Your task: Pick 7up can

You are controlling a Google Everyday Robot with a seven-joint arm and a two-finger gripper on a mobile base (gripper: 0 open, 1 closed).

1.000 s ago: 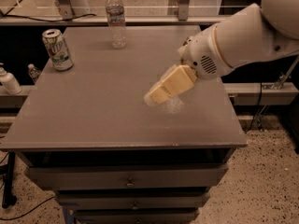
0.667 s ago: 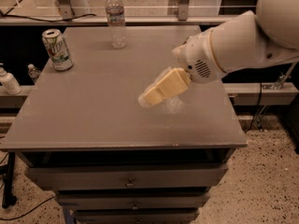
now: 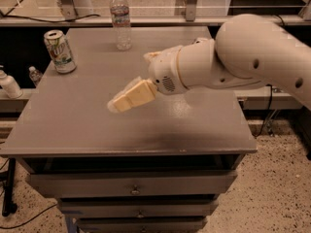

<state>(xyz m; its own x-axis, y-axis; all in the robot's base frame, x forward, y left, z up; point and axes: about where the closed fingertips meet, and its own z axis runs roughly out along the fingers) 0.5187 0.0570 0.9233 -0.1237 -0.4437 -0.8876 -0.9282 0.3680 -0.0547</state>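
7up can (image 3: 60, 51) stands upright in the upper left of the frame, near the far left corner of the gray table (image 3: 73, 125). My pincer (image 3: 116, 105) hangs over the middle of the table, a bit left of center, well apart from the can. It is spread wide. My big white arm (image 3: 243, 52) comes in from the right. A clear water bottle (image 3: 121, 19) stands by the far edge, at the top. Gray drawers (image 3: 133, 188) sit under the table. The floor (image 3: 277, 188) at the lower right is speckled.
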